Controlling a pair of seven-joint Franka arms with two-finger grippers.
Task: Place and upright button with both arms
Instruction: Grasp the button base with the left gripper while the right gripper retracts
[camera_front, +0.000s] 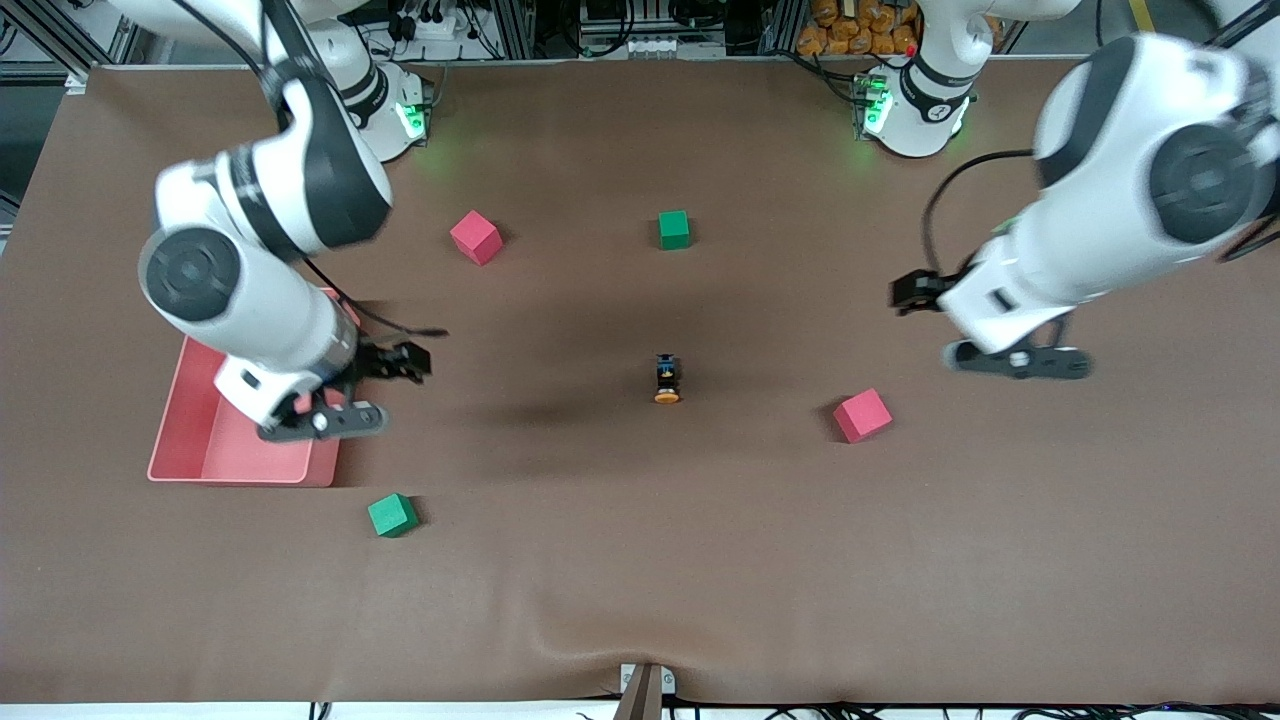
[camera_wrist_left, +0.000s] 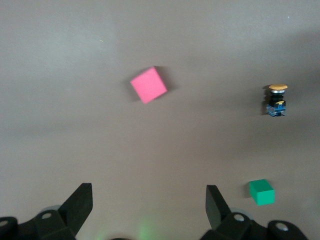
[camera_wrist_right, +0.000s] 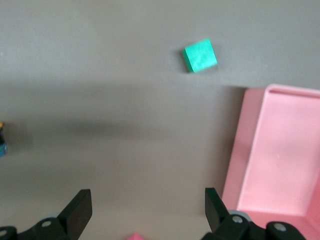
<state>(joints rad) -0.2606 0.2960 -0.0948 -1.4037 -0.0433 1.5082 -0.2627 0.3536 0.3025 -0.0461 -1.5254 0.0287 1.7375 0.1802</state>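
Your button (camera_front: 667, 379) lies on its side, untouched.
Left gripper (camera_wrist_left: 148, 202) and right gripper (camera_wrist_right: 147, 206) hang wide open, empty, the button well apart from both.

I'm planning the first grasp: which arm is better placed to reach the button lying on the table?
Probably the left. Its open gripper shows the whole button ahead, past a red cube. The right gripper, also open, hangs over the pink tray's edge.

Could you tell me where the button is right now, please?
In the front view, the button lies on its side mid-table, between both arms, nearest the green cube behind it.
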